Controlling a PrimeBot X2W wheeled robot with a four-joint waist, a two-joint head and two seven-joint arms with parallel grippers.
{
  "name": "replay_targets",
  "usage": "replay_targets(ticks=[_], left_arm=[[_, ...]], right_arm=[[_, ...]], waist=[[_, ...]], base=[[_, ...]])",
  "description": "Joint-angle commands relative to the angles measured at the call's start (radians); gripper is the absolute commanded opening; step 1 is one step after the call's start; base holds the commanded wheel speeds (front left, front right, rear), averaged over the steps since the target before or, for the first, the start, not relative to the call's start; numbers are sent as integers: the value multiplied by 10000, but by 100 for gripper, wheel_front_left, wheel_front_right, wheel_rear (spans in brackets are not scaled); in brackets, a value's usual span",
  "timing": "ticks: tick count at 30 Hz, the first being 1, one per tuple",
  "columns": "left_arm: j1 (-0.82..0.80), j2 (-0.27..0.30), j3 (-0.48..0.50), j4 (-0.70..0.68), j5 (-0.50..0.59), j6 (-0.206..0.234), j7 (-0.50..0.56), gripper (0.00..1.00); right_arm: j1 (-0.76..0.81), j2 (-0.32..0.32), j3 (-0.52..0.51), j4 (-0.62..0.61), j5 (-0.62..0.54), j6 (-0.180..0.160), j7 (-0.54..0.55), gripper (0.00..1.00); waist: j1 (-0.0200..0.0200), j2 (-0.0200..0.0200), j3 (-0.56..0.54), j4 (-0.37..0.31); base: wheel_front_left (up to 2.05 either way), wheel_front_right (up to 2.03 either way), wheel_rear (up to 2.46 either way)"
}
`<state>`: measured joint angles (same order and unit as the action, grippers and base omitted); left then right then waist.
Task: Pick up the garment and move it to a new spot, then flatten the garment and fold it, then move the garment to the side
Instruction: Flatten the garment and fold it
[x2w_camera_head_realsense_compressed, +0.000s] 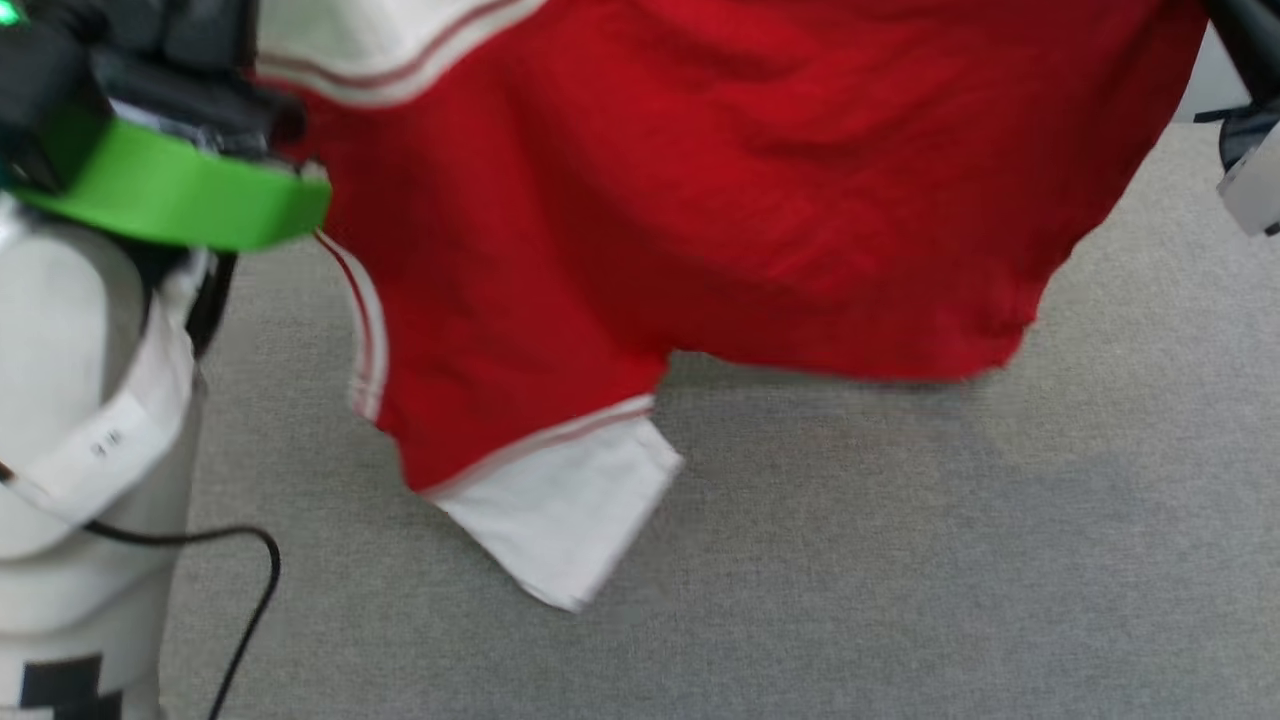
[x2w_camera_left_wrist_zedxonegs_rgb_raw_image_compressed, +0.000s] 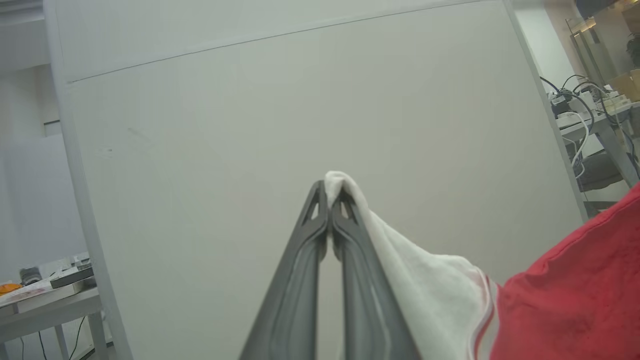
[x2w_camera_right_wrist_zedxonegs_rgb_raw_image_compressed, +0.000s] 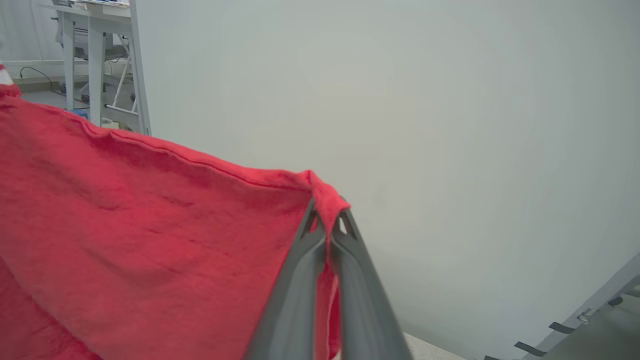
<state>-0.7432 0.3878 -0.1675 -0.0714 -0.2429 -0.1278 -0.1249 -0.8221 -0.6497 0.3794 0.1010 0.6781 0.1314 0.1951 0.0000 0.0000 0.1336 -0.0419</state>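
Head view: one garment (x2w_camera_head_realsense_compressed: 700, 200) is hanging spread above a grey carpet-like surface (x2w_camera_head_realsense_compressed: 900, 560), with one white sleeve (x2w_camera_head_realsense_compressed: 570, 510) dangling lowest. One green-banded forearm (x2w_camera_head_realsense_compressed: 170, 190) is showing left of the garment.

Left wrist view: the left gripper (x2w_camera_left_wrist_zedxonegs_rgb_raw_image_compressed: 330, 197) is pinching the garment's white sleeve edge, jaws pressed together, and a pale wall panel (x2w_camera_left_wrist_zedxonegs_rgb_raw_image_compressed: 250, 125) is standing behind the garment.

Right wrist view: the right gripper (x2w_camera_right_wrist_zedxonegs_rgb_raw_image_compressed: 327, 220) is pinching the garment's red corner, and one table (x2w_camera_right_wrist_zedxonegs_rgb_raw_image_compressed: 95, 30) is standing beyond the garment.
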Motion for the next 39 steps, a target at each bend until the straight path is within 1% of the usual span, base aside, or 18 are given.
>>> replay_targets(ticks=[1, 7, 14, 20, 27, 33, 39], left_arm=[[-530, 71, -74, 102, -190, -23, 52, 0], [-2486, 329, -605, 819, -615, -26, 157, 0], [-4019, 579, -1071, 1306, -837, -27, 331, 0], [-5663, 971, -1364, 1710, -1068, -28, 707, 0], [-7724, 1328, -2101, 2610, -1122, -28, 920, 0], [-9261, 1393, -2229, 3026, -988, -28, 951, 0], [-10451, 1238, -2260, 3411, -939, -28, 1006, 0]], right_arm=[[-191, 131, -182, -114, -138, -7, 71, 0], [-943, 478, -709, -289, -320, -7, 334, 0], [-2183, 639, -630, 248, -471, -7, 464, 0], [-4081, 1117, -483, 1608, -782, -7, 188, 0], [-6522, 1696, -114, 3444, -1369, -7, -445, 0], [-8460, 2165, 108, 5065, -1856, -7, -1218, 0], [-9965, 2310, 130, 6285, -2240, -7, -1962, 0]], waist=[[0, 0, 108, -78], [0, 0, 509, -157], [0, 0, 1406, -239], [0, 0, 2548, -511], [0, 0, 3684, -699], [0, 0, 4219, -848], [0, 0, 4486, -792]], base=[[0, 0, 0], [0, 0, 0], [0, 0, 0], [0, 0, 0], [0, 0, 0], [0, 0, 0], [0, 0, 0]])
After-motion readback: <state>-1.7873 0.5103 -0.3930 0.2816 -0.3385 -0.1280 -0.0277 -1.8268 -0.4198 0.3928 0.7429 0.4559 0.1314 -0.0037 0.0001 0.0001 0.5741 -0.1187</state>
